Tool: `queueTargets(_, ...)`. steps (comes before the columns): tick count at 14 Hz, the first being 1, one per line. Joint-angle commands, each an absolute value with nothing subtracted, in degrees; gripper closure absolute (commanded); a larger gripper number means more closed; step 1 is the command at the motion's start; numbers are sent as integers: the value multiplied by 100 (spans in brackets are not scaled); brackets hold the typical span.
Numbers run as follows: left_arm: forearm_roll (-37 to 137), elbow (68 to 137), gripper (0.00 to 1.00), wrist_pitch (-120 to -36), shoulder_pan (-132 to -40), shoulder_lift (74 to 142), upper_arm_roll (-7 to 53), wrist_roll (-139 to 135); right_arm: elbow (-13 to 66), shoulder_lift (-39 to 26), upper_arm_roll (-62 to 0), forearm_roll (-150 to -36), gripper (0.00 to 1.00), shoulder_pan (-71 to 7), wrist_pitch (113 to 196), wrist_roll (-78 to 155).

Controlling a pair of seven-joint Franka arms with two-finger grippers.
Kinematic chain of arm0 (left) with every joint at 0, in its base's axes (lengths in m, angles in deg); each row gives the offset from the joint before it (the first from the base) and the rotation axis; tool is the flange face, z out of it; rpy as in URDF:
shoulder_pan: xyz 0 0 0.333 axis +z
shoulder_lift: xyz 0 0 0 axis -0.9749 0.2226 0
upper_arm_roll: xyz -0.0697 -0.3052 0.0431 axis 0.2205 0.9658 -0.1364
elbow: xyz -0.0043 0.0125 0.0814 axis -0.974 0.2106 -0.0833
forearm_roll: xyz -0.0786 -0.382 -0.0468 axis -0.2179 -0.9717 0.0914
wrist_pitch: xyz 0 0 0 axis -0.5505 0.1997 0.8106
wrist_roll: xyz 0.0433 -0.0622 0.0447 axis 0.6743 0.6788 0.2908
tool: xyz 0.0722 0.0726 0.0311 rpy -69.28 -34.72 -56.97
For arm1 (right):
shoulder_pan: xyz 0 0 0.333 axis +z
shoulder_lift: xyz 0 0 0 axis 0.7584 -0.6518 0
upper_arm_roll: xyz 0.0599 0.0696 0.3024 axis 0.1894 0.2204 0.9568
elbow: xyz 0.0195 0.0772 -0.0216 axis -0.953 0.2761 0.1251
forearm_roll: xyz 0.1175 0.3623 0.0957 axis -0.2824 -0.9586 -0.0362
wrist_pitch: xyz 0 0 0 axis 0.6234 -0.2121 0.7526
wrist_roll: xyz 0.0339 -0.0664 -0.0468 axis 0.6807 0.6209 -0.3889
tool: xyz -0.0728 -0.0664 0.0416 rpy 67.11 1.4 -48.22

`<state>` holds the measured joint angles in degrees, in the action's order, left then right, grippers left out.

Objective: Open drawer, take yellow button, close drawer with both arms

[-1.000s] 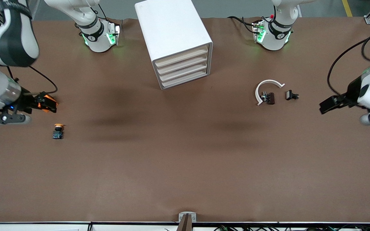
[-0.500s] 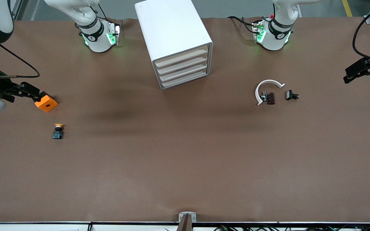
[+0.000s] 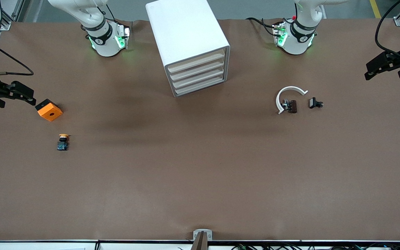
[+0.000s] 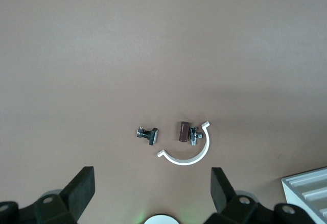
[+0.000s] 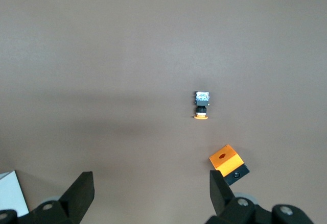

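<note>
The white cabinet [image 3: 186, 38] stands between the arm bases with all four drawers shut; the top drawer [image 3: 196, 61] shows only its cream front. The button [image 3: 62, 142], with orange-yellow cap, black body and blue base, lies on the table toward the right arm's end. It is nearer the front camera than the orange block [image 3: 49, 110]. In the right wrist view the button [image 5: 202, 105] lies ahead of my open, empty right gripper [image 5: 152, 193]. My right gripper [image 3: 26, 95] hangs beside the block. My left gripper [image 3: 377, 67] is open and empty over the left arm's end [image 4: 153, 193].
A white C-shaped ring [image 3: 288, 96] and two small black clips [image 3: 292, 106] [image 3: 315, 103] lie toward the left arm's end; the left wrist view shows the ring [image 4: 191, 154]. A cabinet corner [image 4: 311, 191] shows in that view.
My right gripper has drawn off the orange block toward the table's end, leaving it uncovered. My left gripper has moved up toward the bases' side. The button and drawers have not moved.
</note>
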<state>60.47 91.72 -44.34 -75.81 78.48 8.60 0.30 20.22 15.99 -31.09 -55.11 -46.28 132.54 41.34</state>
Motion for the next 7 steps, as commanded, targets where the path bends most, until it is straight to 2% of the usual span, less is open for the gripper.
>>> queueTargets(1,5999,9409,0,-4378,-7573,7619,992,-241,1865,1522,-3067,-5570,0,-4730,13110,4250)
queueTargets(7,5999,9533,0,-4448,-7573,7566,1054,-286,1611,1522,-3085,-5570,0,-4748,12935,4189)
